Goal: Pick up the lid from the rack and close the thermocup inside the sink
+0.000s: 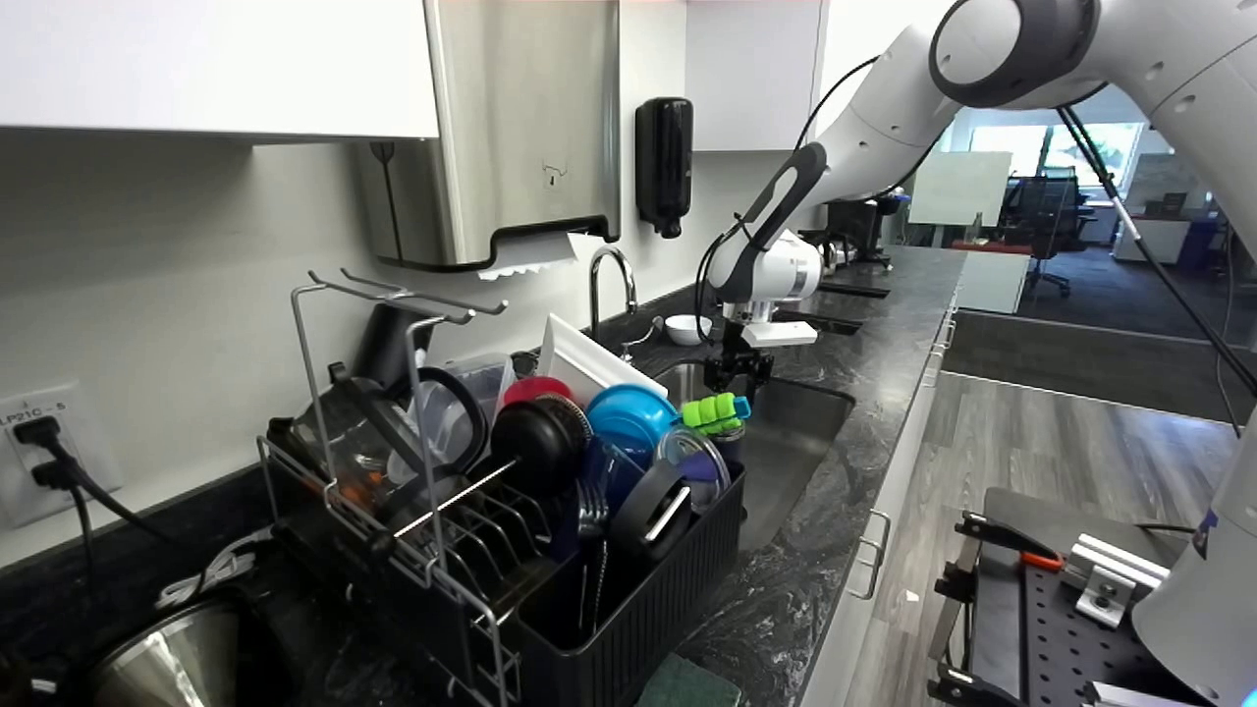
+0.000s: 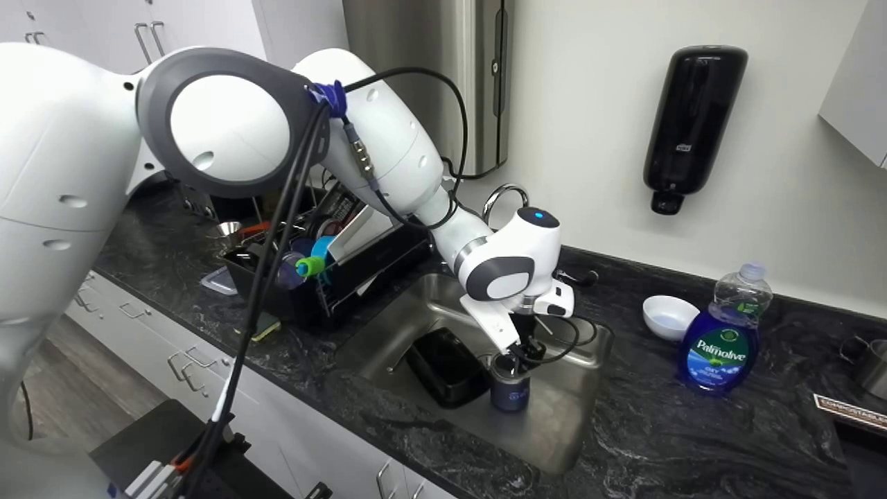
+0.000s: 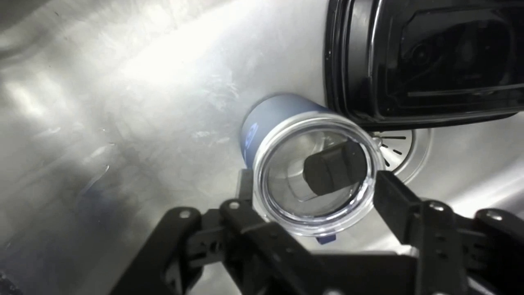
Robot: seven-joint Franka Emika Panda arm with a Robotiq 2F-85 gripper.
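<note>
1. Wrist view: claw (image 3: 314,182) with fingers spread, one at each side of the clear lid (image 3: 318,175); whether they grip it, cannot tell.
2. Lid lies over the mouth of the upright blue cup (image 3: 268,119).
3. Cup stands in the sink (image 2: 558,419), beside a black box (image 3: 454,61).
4. Next to the sink, a full rack (image 1: 678,565) on the dark desk (image 2: 665,443).

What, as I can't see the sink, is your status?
Gripper: jaws either side of lid, grip unclear. Lid on or just above upright cup. Black tub alongside.

Bright windows (image 1: 1095,145) stand far right beyond an office chair (image 1: 1047,214); grey plank floor (image 1: 992,442) lies nearer, white wall (image 1: 177,285) left.
</note>
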